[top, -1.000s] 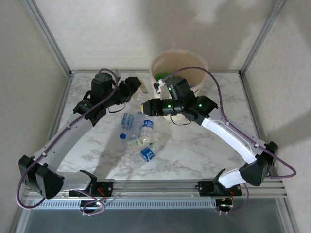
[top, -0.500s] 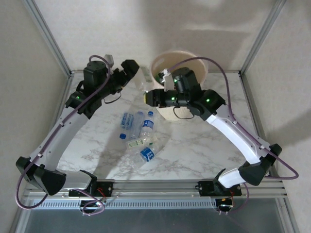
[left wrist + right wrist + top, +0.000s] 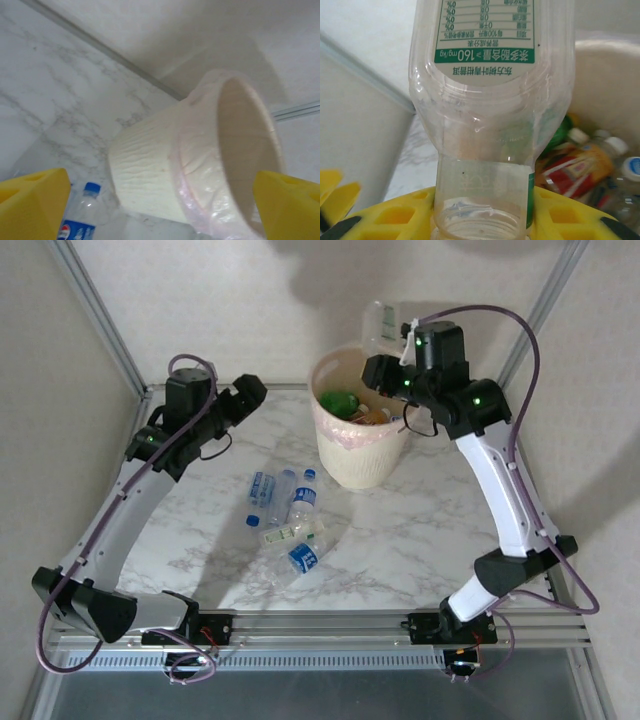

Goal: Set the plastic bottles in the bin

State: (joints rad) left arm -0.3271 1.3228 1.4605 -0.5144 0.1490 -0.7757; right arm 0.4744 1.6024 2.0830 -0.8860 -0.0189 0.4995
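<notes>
Across the marble bench [image 3: 430, 540] the overhead view takes in everything at once. Largest is the bin [image 3: 362, 458], upright at the back centre, with a pinkish liner folded over its rim.

To its left, apart from it and raised off the bench, the left tool [image 3: 250, 390] points toward the bin. The overhead is too coarse to show how its jaws stand. The left wrist view does: both yellow fingers [image 3: 30, 200] sit at the frame's outer edges, released, with nothing between them. The bin's ribbed wall is ahead.

The right tool [image 3: 378, 370] hangs over the bin's far rim, clenched on a clear bottle [image 3: 381, 324]. From above, the bottle only shows as a pale shape rising against the back wall. The right wrist view shows the grip is on the neck, with a green-and-white printed label higher up. The mouth looks uncapped, though the frame cuts it off.

The binned bottles [image 3: 342, 400] read from above as one green and one orange patch. The right wrist view adds white caps, a blue cap and a red-orange label.

The loose bottles [image 3: 285, 518], perhaps five, lie clustered on the bench in front and to the left of the bin. The left wrist view catches one of them, blue-capped and blue-labelled, near the bin's base.
</notes>
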